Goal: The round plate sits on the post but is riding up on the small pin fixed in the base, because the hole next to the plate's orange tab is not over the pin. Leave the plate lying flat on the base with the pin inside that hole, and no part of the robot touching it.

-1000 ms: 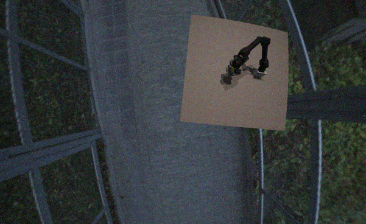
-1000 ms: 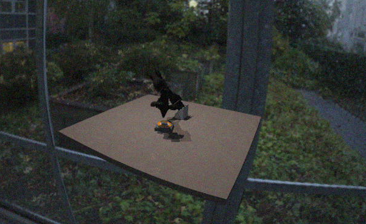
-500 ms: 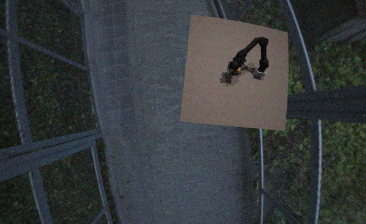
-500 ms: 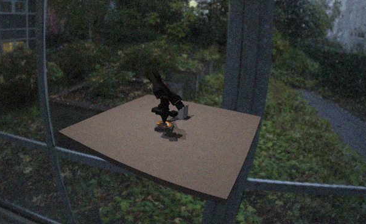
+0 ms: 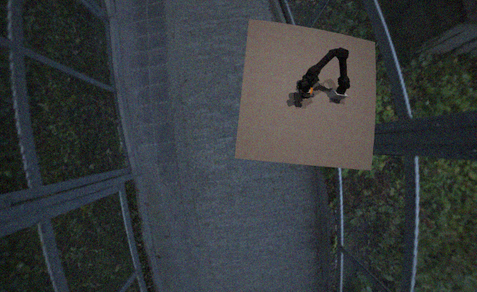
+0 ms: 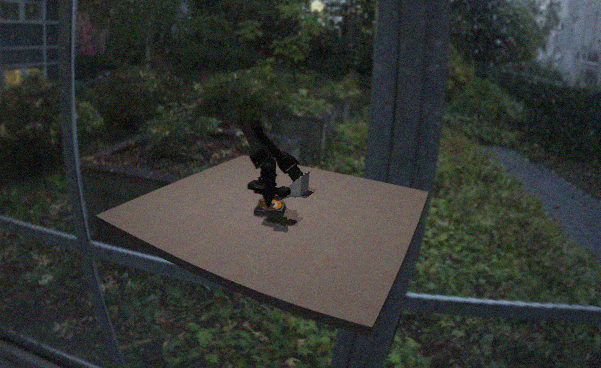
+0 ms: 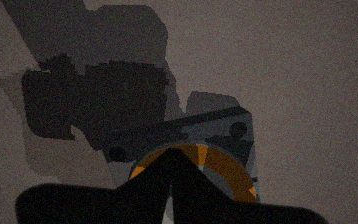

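My top view looks straight down from far above the desk (image 5: 304, 131). My exterior view faces it obliquely from a distance. My wrist view peers down close past the closed pincer (image 7: 170, 155). All three share the plate (image 7: 225, 170).

We are seeing a black arm (image 5: 328, 63) standing out against the plain tan table top (image 5: 280, 131), which is carrying darker grey shadow patches. In the wrist view, the round plate (image 7: 225, 170) is showing an orange ring with a brighter orange tab (image 7: 202, 154) and a grey middle. The base (image 7: 230, 125) under it is looking dull grey-blue with dark round spots. The gripper (image 7: 171, 156) fingers are showing as solid black. The arm's mount (image 6: 300, 186) is appearing pale grey.
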You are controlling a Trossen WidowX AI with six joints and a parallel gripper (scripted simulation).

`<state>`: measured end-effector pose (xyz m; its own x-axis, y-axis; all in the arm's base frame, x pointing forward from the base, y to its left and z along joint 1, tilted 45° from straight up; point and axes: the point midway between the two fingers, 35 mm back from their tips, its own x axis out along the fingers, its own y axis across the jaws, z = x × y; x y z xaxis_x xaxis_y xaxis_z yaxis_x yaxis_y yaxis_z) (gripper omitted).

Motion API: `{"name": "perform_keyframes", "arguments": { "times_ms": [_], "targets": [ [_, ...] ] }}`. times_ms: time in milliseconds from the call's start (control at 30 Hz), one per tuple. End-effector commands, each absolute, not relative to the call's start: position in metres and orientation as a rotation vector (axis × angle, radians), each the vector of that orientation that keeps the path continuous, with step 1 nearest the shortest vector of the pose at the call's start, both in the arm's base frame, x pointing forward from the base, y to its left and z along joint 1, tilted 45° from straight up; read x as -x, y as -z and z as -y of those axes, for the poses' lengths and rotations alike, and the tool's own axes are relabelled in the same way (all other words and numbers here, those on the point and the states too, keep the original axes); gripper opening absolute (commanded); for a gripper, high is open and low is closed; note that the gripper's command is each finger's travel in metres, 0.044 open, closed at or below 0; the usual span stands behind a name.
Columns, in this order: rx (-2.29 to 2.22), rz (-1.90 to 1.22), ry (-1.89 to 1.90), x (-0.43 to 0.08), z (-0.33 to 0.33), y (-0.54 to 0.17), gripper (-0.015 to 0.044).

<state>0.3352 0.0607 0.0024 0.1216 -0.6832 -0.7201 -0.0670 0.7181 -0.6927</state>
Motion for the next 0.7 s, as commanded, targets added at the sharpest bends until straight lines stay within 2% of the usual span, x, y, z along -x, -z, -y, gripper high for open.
{"name": "perform_keyframes", "arguments": {
  "times_ms": [0, 667],
  "targets": [
    [0.677, -1.387, 0.504, -0.340, -0.057, -0.008, 0.0000],
    [0.678, -1.387, 0.505, -0.340, -0.041, -0.022, 0.0000]
  ]
}}
